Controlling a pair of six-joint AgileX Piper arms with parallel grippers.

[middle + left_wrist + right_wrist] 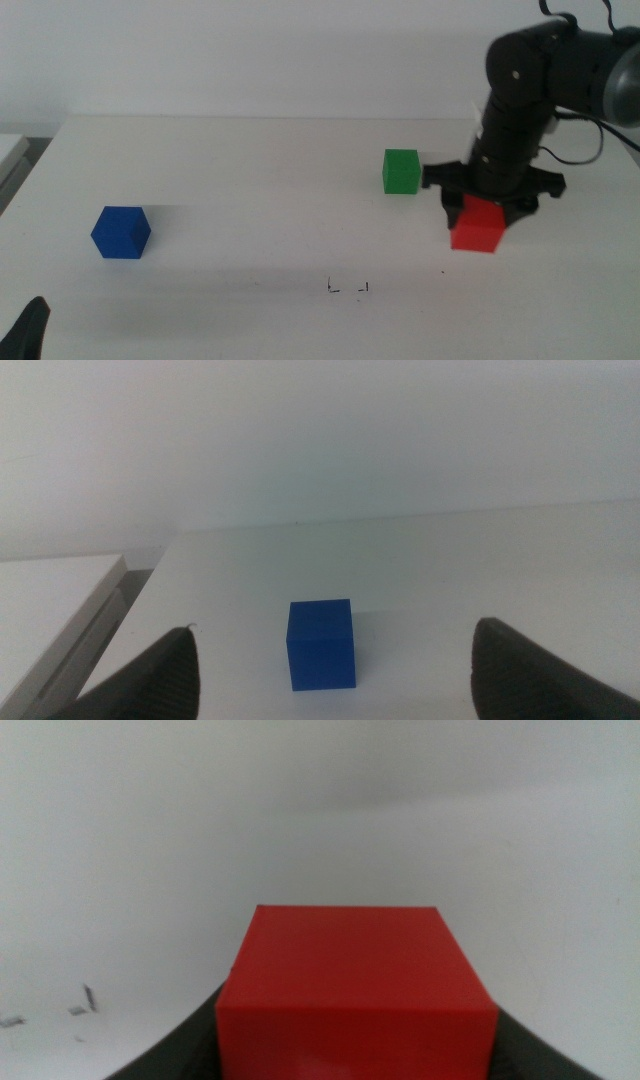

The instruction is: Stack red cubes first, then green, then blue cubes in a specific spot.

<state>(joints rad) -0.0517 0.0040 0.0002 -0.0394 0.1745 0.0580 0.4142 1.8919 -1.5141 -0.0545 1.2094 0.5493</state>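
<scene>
my left hand (30, 325) waits raised at the near edge of the surface (250, 180), only a dark tip of it showing in the middle view. in its own wrist view the left hand (335, 670) has its two jaws spread wide and holds nothing. the blue cube (121, 232) sits on the surface just ahead of that hand, in line with the gap between the jaws but clear of both of them; the same blue cube (322, 644) stands flat and square in the wrist view.

further along, between my two hands, are the black corner marks (348, 288) of the stacking spot, near the front of the surface. nothing stands on them. my right wrist view catches some small dark marks (80, 1005) off to one side of the hand, too blurred to read clearly.

the green cube (401, 171) rests on the surface just beside my right hand, on the side toward my left hand, close to it but not touching as far as i can tell.

my right hand (480, 215) points down from its arm and is closed on the red cube (477, 225). in the wrist view the right hand (355, 1040) has a dark jaw pressed to each side of the red cube (355, 990), which fills the space between them. the cube hangs clear above the surface.
</scene>
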